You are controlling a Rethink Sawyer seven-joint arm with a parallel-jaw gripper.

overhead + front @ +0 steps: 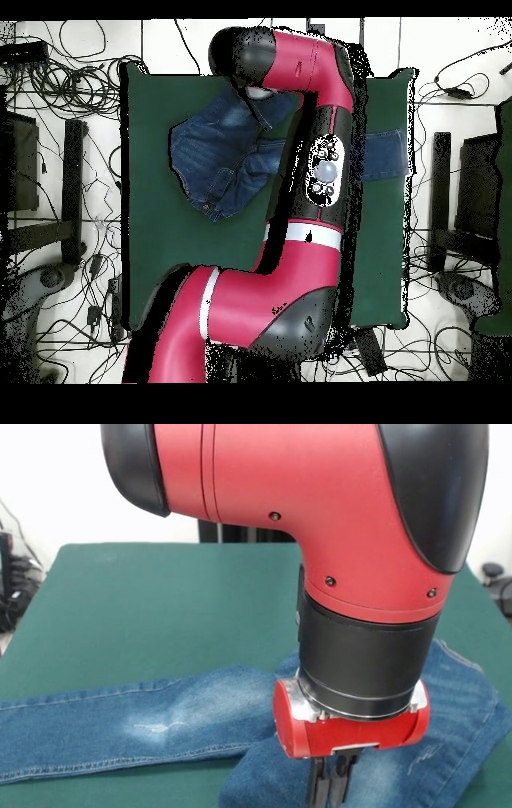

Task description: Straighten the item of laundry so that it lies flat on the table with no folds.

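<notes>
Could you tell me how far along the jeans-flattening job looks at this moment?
Partly done: in the front view one leg of the jeans lies stretched out flat on the table. In hand: the gripper is down over the bunched part, its fingers close together; an actual grasp cannot be confirmed. Left: the overhead view shows the jeans folded over and crumpled beside the arm, needing spreading.

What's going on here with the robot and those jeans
A red and black robot arm is reaching down over a pair of blue jeans on a green table. Its gripper hangs low over the jeans, at the front view's bottom edge, with its fingers close together; whether it is pinching the fabric cannot be seen. The jeans are not flat yet: one leg stretches out straight, and the rest lies bunched and folded over itself.
</notes>
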